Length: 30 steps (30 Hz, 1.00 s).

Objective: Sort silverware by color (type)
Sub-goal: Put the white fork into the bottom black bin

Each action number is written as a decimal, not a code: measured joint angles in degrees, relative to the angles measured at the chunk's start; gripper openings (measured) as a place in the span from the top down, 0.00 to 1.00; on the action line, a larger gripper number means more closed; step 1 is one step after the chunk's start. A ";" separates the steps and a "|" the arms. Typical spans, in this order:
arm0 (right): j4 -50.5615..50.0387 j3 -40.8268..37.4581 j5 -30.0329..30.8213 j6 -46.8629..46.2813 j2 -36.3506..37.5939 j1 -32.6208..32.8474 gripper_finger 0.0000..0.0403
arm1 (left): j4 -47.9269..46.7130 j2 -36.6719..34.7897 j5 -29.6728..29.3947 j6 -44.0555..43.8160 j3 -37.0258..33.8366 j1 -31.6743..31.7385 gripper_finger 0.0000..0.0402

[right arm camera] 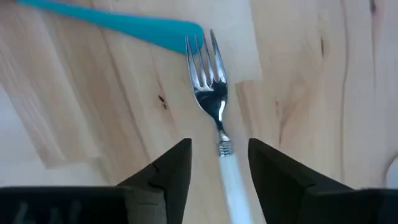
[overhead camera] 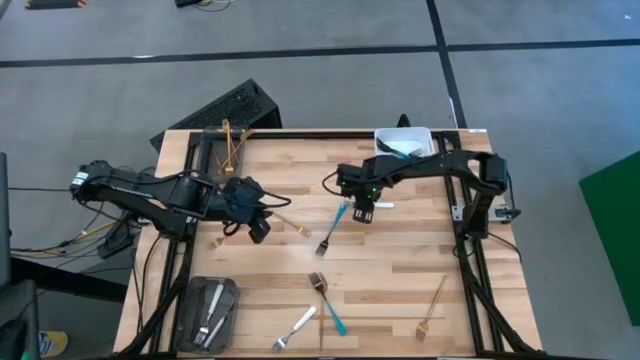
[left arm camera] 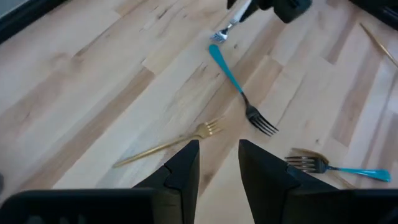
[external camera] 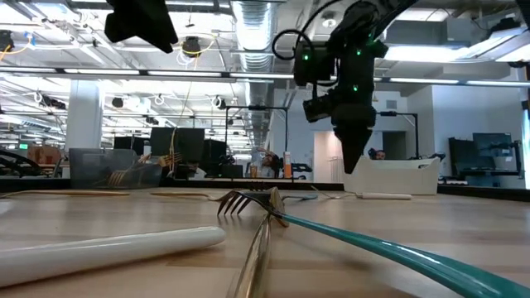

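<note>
- Two risks here — the right gripper [right arm camera: 217, 163], fingers apart astride the white fork [right arm camera: 219, 134] near the worktop's [overhead camera: 400, 270] middle and holding nothing, could pinch off-centre and flick it.
- Its tines touch the blue fork [right arm camera: 118, 23], which may get dragged along.
- Left gripper [left arm camera: 217, 167] hovers partly open, empty, toward the left edge by a gold fork [left arm camera: 171, 142].

Loose on the wooden tabletop [overhead camera: 400, 270] I count two blue-handled metal forks [overhead camera: 330, 232] [overhead camera: 330, 308], two white-handled silver forks [overhead camera: 295, 328] [overhead camera: 380, 205] and four gold forks [overhead camera: 432, 308] [overhead camera: 291, 225]. I also count two dark trays [overhead camera: 190, 325] [overhead camera: 200, 150] and one white rectangular bin [overhead camera: 425, 133]; I cannot count what is inside them.
</note>
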<state>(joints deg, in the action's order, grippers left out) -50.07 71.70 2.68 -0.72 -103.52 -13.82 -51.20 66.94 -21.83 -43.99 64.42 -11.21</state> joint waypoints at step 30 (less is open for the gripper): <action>6.16 -3.05 -11.03 -20.60 1.84 1.92 0.97 | -2.23 0.54 -2.72 -1.04 0.02 -3.28 0.75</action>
<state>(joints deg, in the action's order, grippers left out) -43.90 68.65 -8.35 -21.32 -101.68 -11.91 -53.43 67.48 -24.55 -45.03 64.44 -14.49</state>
